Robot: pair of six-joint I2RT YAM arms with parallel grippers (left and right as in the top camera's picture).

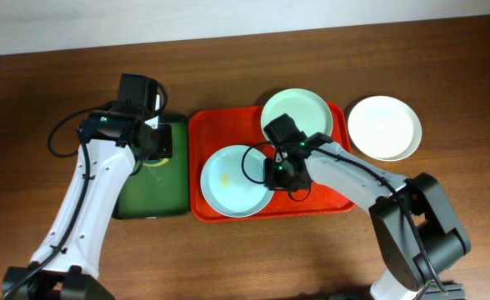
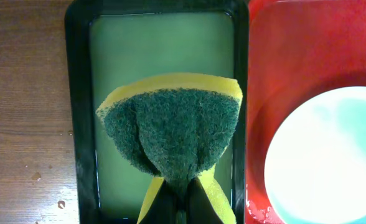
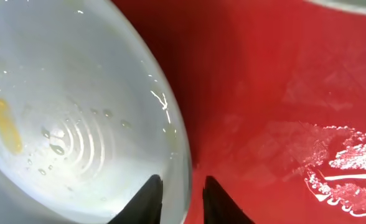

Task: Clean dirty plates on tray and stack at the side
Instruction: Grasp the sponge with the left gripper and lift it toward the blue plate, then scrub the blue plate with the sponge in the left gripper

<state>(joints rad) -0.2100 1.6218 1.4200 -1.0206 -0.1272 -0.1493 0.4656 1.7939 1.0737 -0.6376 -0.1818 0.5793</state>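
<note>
A pale mint-blue plate (image 1: 232, 182) with a yellow smear lies at the front left of the red tray (image 1: 197, 167). My right gripper (image 1: 274, 171) straddles its right rim, one finger inside and one outside. In the right wrist view the gripper (image 3: 183, 193) is open slightly over the wet plate's rim. A second mint plate (image 1: 295, 115) sits at the tray's back. The cream-white plate (image 1: 384, 127) rests on the table right of the tray. My left gripper (image 2: 182, 199) is shut on a yellow-green sponge (image 2: 170, 124).
The sponge hangs above a dark green tray (image 1: 157, 196) left of the red tray, with a film of liquid in it (image 2: 152, 43). Water streaks lie on the red tray floor (image 3: 345, 162). The brown table's far edge meets a white wall.
</note>
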